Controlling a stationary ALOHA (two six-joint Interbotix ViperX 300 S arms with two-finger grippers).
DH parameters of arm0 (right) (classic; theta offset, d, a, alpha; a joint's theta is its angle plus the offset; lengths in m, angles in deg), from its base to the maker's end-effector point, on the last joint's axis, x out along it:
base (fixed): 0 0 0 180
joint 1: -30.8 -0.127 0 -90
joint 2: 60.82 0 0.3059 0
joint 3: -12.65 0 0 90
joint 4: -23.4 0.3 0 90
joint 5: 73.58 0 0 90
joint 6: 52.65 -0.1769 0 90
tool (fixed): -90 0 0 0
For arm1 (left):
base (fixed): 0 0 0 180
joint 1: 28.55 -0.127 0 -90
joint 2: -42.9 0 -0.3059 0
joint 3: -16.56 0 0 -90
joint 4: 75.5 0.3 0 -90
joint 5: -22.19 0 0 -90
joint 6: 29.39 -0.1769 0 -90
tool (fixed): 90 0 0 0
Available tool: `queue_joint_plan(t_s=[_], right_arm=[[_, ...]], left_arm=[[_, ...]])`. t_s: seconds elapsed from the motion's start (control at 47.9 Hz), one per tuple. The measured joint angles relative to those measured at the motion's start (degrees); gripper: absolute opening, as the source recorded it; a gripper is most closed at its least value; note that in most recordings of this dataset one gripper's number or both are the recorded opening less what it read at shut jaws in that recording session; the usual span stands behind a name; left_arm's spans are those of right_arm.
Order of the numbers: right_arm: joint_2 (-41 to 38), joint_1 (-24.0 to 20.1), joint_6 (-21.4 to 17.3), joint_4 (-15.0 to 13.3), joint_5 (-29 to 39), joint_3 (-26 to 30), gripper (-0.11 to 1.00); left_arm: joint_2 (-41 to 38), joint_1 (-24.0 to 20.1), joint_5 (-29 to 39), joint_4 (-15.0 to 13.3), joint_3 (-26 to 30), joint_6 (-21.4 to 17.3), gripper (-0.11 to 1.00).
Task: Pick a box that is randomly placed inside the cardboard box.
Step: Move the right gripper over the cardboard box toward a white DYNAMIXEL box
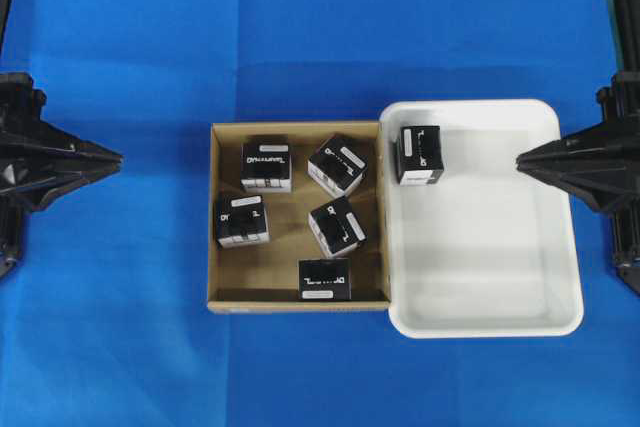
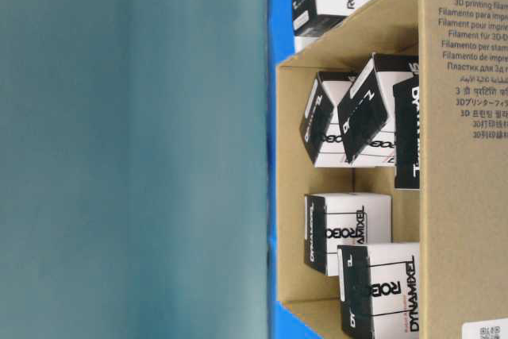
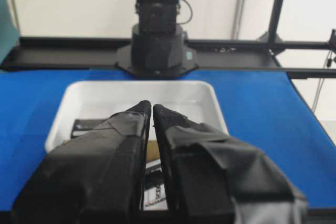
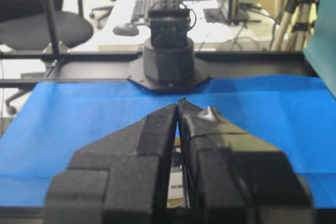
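The white tray point(image 1: 485, 217) abuts the cardboard box's point(image 1: 225, 217) right wall, presumably as the drop-off: 1 black carton point(image 1: 419, 154) sits in its upper-left corner. 5 remain in the cardboard box, the box point(image 1: 336, 226) lying near the table's centre. The left gripper point(image 1: 112, 158) and right gripper point(image 1: 524, 158) are parked at the table's edges, jaws together, empty.

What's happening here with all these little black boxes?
Nothing is being handled right now. Both arms sit back at the table's sides, the left pincer and right pincer shut and empty. Five black boxes lie scattered in the brown cardboard box; a sixth sits in the white tray beside it.
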Motion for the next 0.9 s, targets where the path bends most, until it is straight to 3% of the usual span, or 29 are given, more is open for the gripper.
queue_joint_plan(t_s=[0.063,0.167,0.292,0.626,0.898], right_arm=[[-0.1,-0.4,-1.0,1.5,0.2,0.3,0.16],[-0.4,-1.2,-4.9,8.3,3.4,1.1,0.05],[-0.4,-1.0,-10.0,13.7,11.1,2.3,0.04],[-1.8,-2.0,-20.4,14.4,29.1,10.8,0.04],[-14.9,-2.5,-27.6,14.6,36.7,22.3,0.03]], left_arm=[[-0.4,0.0,1.1,0.2,0.5,0.7,0.08],[-1.3,-0.4,3.1,0.4,1.8,1.3,-0.05],[-1.1,-1.4,4.2,0.4,3.9,1.3,-0.07],[-0.3,-1.5,10.8,0.5,6.5,1.4,-0.07],[0.1,-0.6,15.5,0.5,7.8,1.4,-0.07]])
